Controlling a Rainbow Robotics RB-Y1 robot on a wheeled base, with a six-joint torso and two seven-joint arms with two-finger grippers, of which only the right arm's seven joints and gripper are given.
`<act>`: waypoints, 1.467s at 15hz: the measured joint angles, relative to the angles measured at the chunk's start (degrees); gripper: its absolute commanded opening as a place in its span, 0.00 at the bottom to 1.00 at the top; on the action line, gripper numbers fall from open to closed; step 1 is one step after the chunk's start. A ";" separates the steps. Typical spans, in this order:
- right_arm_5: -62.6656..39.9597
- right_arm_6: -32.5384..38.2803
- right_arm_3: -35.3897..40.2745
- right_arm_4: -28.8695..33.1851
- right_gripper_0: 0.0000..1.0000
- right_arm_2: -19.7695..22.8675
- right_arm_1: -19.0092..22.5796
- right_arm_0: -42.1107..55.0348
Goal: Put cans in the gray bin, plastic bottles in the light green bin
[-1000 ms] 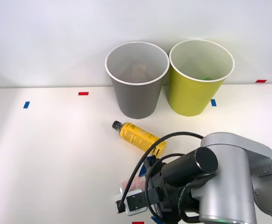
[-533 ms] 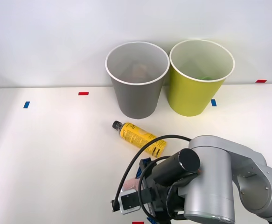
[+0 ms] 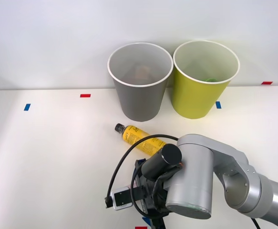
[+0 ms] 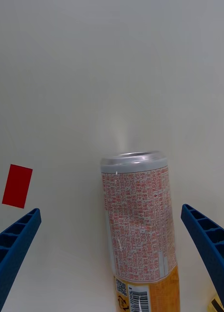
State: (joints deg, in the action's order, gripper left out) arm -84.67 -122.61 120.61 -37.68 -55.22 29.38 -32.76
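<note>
Can point(image 4: 140, 229) lying on the white table point(image 4: 112, 73), between spread blue fingers point(image 4: 14, 243).
Front view: right arm low over the table's near edge, yellow bottle point(image 3: 141, 139) just beyond it, gray bin point(image 3: 139, 90) and light green bin point(image 3: 200, 95) behind. Wrist view: the right gripper point(image 4: 112, 273) stands released, untouching the can.

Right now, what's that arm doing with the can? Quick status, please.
Right gripper open, fingers either side of the can, not touching. Can lying on the table. Yellow bottle lying near the arm. Gray bin beyond the bottle.
</note>
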 measured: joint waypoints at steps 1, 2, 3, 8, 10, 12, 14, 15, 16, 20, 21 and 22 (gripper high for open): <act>0.09 -0.27 -0.66 0.57 1.00 -0.06 -0.54 -0.21; 0.17 -0.56 -1.14 1.30 1.00 -0.10 -0.95 -0.31; 0.19 -0.82 -1.55 1.83 1.00 -0.09 -1.27 -0.42; 0.71 -1.81 -5.45 2.63 1.00 -0.08 -3.24 -0.80; 0.76 -2.10 -6.78 2.98 1.00 -0.08 -3.88 -0.81; 0.94 -2.50 -8.58 3.76 1.00 -0.16 -4.93 -0.81; 1.04 -2.75 -9.49 5.16 1.00 -0.53 -5.86 -0.82; 1.09 -2.80 -9.61 5.84 1.00 -0.83 -6.01 -0.82; 1.14 -2.90 -9.65 6.15 1.00 -1.02 -6.07 -0.82; 1.18 -3.41 -9.65 6.29 1.00 -1.20 -6.17 -0.99; 1.18 -3.54 -9.65 6.35 0.79 -1.20 -6.17 -1.01; 1.18 -3.67 -9.63 6.36 0.20 -1.21 -6.13 -1.05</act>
State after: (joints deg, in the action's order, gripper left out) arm -83.50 -126.28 110.98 -31.32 -56.43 23.24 -33.81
